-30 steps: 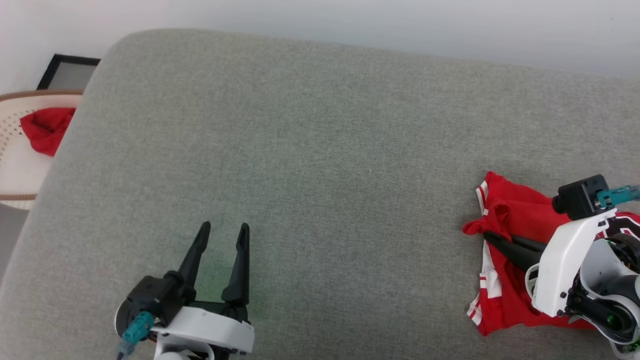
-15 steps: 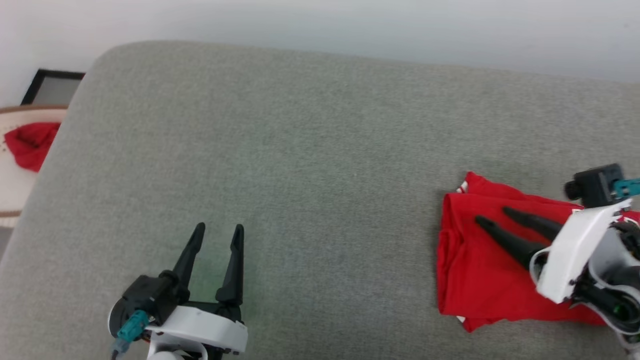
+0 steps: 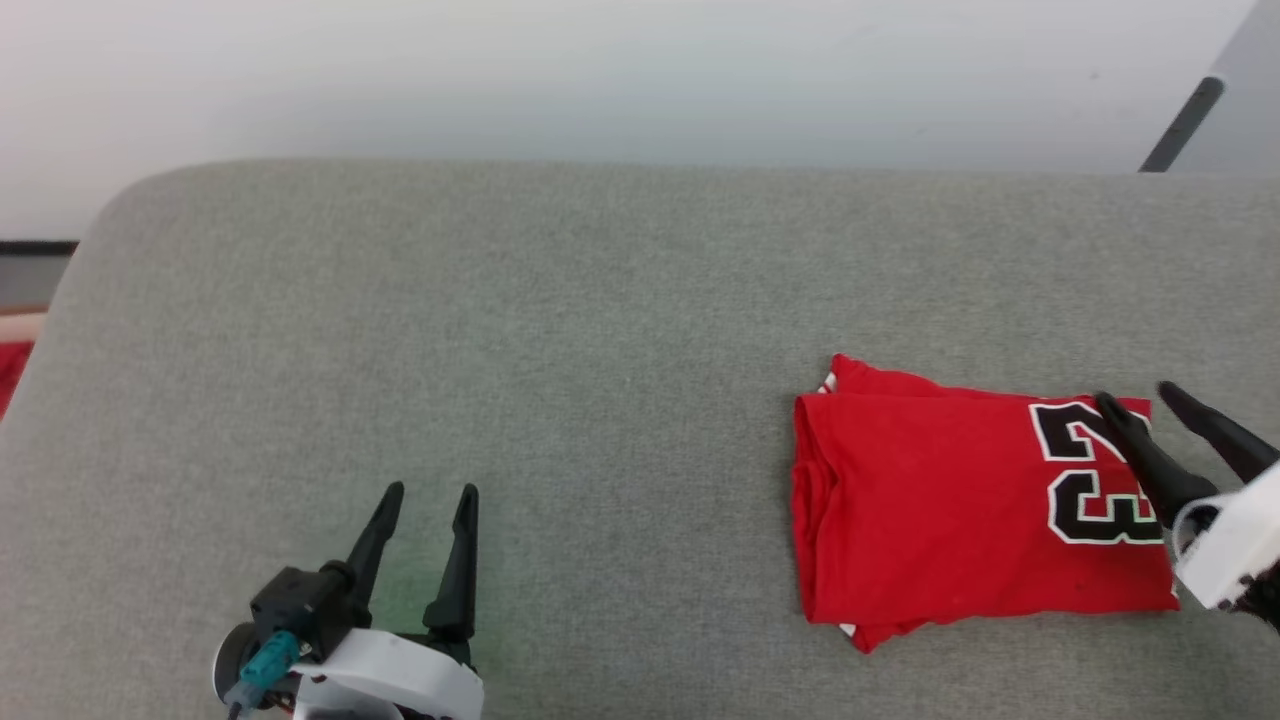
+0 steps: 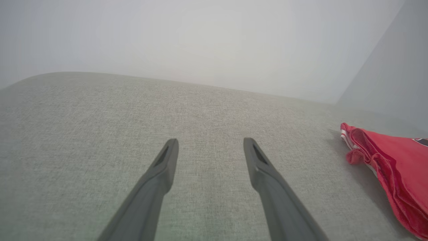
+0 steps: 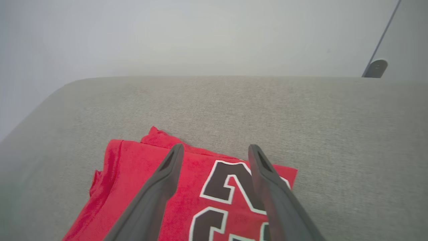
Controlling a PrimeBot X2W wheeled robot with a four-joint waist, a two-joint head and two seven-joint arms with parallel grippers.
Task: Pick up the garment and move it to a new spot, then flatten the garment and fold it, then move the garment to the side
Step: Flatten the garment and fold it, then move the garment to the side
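Note:
The garment, a red jersey with a black white-outlined "23", lies folded flat on the right part of the grey cushion. Striped trim peeks out at its far left corner. My right gripper is open over the jersey's right edge, nothing between its fingers; in the right wrist view the garment lies under the gripper. My left gripper stands open and empty over bare cushion at the lower left, far from the jersey. In the left wrist view the gripper points at cushion, the garment's layered edge at right.
The grey cushion spreads wide, with a rounded far left corner and a pale wall behind. A dark rod leans at the upper right. A sliver of red cloth shows at the far left edge, off the cushion.
The right gripper let go of the jersey's folded flap and drew back to the right, now open. The jersey went from bunched to folded flat. The camera view shifted right and up.

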